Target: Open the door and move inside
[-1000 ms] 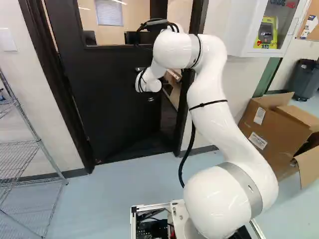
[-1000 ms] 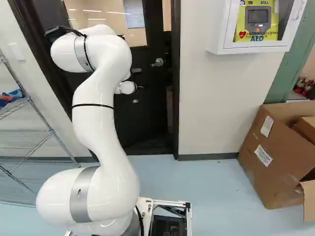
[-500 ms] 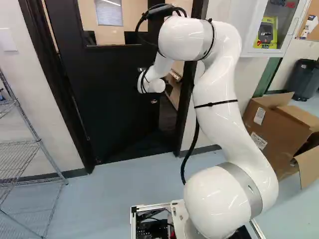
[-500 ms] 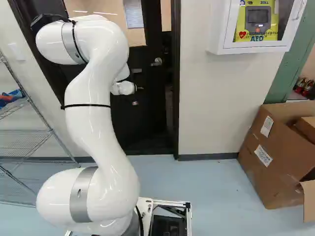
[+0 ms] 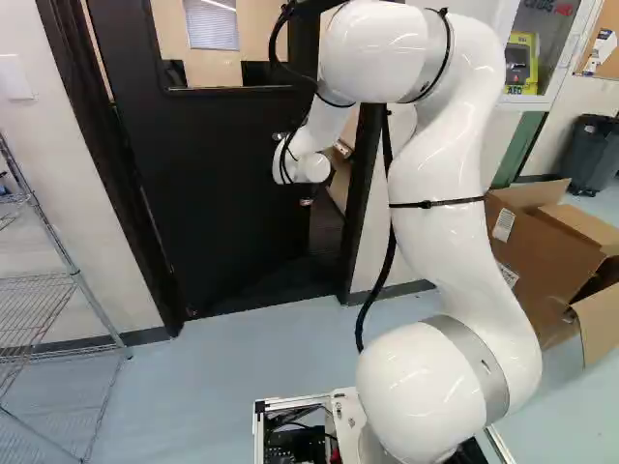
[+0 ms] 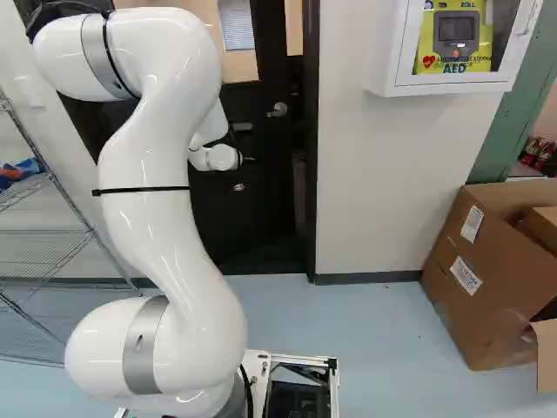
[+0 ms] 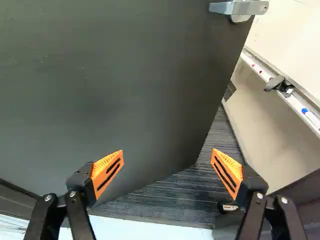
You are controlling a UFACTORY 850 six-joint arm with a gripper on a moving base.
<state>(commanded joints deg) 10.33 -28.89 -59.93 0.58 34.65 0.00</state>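
Door (image 5: 213,213) stands ajar, swung inward beyond the arm (image 5: 435,184) in the left base view, the gap (image 5: 327,217) to its right. Right base view shows the lever (image 6: 278,111) clear of the arm. Wrist view: hand (image 7: 168,155) spread wide, gripping nothing, door ahead, free edge (image 7: 209,120) slanting off between; it likely wants a push.

My white arm (image 6: 144,161) screens part of the black door (image 6: 248,205) in the right base view, whose edge crops a cardboard box (image 6: 487,287); both base views lose the door's top, the wrist view part of a metal fitting (image 7: 240,7).
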